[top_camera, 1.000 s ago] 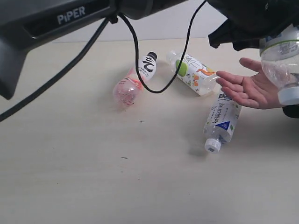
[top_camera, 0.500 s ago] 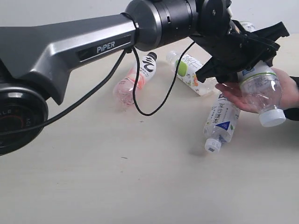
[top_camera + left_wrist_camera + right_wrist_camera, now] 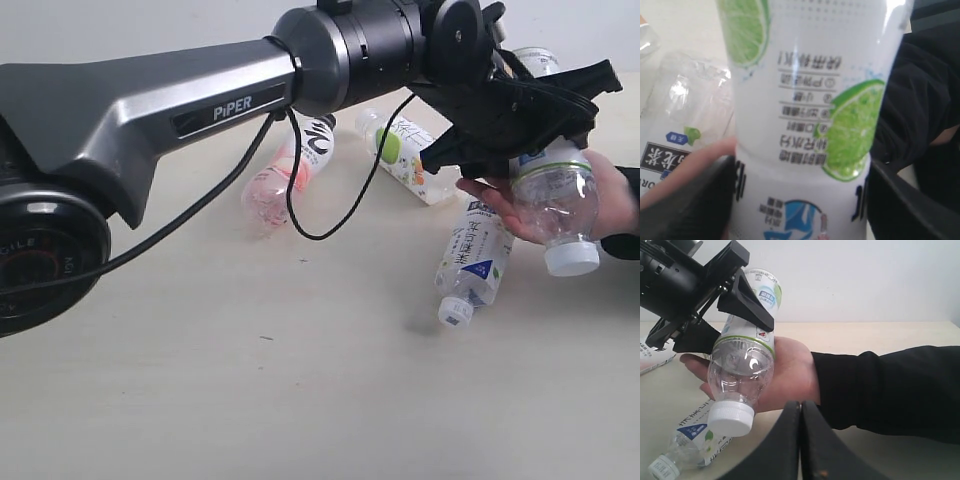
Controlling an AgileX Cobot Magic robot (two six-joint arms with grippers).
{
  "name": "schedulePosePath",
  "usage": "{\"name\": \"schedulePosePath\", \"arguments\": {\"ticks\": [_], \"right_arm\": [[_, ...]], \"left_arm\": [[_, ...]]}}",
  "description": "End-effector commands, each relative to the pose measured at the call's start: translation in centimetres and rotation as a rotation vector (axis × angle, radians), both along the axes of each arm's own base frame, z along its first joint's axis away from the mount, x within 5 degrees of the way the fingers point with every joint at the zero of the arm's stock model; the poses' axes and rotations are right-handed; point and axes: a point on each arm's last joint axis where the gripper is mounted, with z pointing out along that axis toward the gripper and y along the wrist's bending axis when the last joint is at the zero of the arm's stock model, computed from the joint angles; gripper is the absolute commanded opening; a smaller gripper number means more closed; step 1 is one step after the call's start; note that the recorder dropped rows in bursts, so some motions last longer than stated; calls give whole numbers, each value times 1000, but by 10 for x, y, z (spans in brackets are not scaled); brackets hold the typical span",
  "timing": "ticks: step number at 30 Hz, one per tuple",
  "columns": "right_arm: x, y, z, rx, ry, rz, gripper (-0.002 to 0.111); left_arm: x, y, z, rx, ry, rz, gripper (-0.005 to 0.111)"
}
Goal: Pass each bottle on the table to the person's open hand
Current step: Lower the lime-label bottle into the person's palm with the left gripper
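Lime-label bottle (image 3: 742, 355) is tilted cap-down with its side on the open hand (image 3: 790, 370), so the handover looks nearly done. Left fingers (image 3: 725, 320) are opening around its label. Right fingers (image 3: 800, 440) are pressed together, holding nothing. Pink bottle (image 3: 285, 175), orange-label bottle (image 3: 415, 155) and blue-label bottle (image 3: 475, 255) lie on the bench (image 3: 250, 380), not yet handed over.

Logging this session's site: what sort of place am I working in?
Probably a lab or test bench: a pale wood-grain table, a plain white wall behind it, and loose drink bottles lying on it as props.

Black long sleeve (image 3: 880, 390), possibly a sweater's, before a plain pale wall (image 3: 865, 280)
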Motion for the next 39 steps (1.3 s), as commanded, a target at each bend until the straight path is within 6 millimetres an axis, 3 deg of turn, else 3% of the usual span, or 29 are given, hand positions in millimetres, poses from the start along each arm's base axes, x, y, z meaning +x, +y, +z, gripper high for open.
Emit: {"name": "schedulePosePath", "arguments": {"ticks": [1, 14, 21, 35, 37, 39], "right_arm": [[0, 0, 0, -5, -12, -3, 0], [0, 0, 0, -5, -12, -3, 0], [0, 0, 0, -5, -12, -3, 0], [0, 0, 0, -5, -12, -3, 0], [0, 0, 0, -5, -12, -3, 0], [0, 0, 0, -5, -12, -3, 0]], "left_arm": [[2, 0, 2, 1, -39, -26, 71], [4, 3, 7, 7, -66, -37, 94], [2, 10, 36, 17, -150, -62, 94], [-2, 53, 93, 200, -249, -134, 93], [-5, 58, 101, 222, -266, -157, 87], [-8, 62, 106, 246, -277, -185, 75]]}}
